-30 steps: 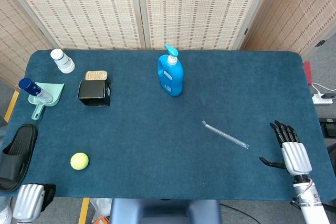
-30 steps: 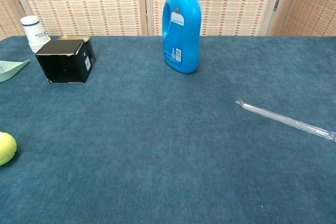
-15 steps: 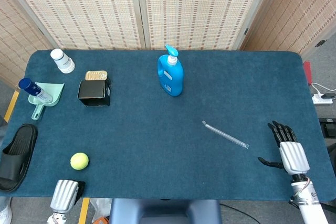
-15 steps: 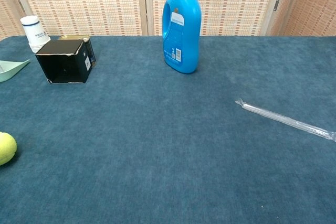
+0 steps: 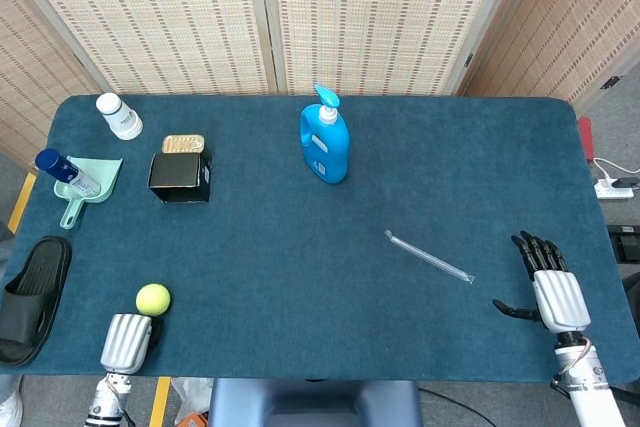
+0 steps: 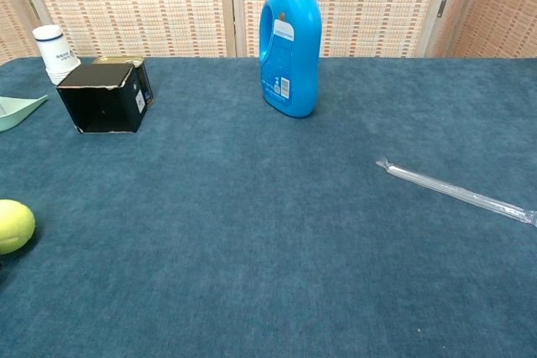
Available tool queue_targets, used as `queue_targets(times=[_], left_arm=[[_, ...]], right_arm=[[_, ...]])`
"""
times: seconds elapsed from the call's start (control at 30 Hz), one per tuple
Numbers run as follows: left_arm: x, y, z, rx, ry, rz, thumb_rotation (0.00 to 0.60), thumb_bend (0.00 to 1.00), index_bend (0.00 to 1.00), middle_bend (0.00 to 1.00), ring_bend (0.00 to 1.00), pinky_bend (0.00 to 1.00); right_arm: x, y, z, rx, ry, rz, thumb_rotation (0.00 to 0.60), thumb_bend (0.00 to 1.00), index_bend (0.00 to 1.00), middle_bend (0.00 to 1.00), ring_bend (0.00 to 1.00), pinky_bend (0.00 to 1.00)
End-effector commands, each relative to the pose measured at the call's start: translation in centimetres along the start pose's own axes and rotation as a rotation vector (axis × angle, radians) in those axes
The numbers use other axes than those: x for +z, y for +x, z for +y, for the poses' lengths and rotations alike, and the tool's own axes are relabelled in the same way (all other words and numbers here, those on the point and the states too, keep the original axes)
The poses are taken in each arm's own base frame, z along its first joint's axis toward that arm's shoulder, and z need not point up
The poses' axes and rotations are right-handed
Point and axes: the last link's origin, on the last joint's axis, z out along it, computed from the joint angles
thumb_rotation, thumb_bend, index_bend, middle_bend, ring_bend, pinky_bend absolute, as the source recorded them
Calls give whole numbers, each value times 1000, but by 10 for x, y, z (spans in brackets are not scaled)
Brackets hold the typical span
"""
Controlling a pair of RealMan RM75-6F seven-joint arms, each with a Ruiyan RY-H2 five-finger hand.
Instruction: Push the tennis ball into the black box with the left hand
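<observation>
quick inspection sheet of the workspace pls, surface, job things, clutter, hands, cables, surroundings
surface: table covered in dark blue cloth.
job's things: tennis ball near the front left edge; black box further back, open side facing the front.
clutter: blue detergent bottle, wrapped straw, tin, stack of white paper cups, green scoop holding a blue-capped bottle, black slipper.
hands: left hand just in front of the ball, fingers curled; right hand open, at the right edge.
cables: white cable and plug on the floor, right.
surroundings: woven screens behind.

Yellow-green tennis ball (image 5: 153, 299), black box (image 5: 180, 176), blue bottle (image 5: 325, 143), teal table (image 5: 300, 277).
</observation>
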Motion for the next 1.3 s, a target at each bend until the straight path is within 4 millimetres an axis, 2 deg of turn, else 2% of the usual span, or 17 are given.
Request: queue_targets(times=[0.03,0.23,0.4,0.63,0.97,1.3], left_arm=[[6,2,8,-9,-24,6,600,675,1000,1000,1000,1000],[18,2,22,-20,-52,-13,600,675,1000,1000,1000,1000],[33,-3,26,-22,-44,-43,600,675,1000,1000,1000,1000],[55,-9,21,-13,-20,-73,600,675,1000,1000,1000,1000],[84,-3,20,11,-25,-40,600,675,1000,1000,1000,1000],[106,-1,7,72,-15,-31,600,674,1000,1000,1000,1000]], right_arm=[[0,0,0,0,0,1,600,0,0,0,0,0],[0,0,0,2,-1,2,600,0,0,0,0,0],[0,0,0,1,0,2,600,0,0,0,0,0],[0,0,1,-2,-2,2,600,0,0,0,0,0],[2,-2,-1,-11,-3,-6,600,0,0,0,0,0],[4,-2,0,-14,-12,-9,600,0,0,0,0,0]])
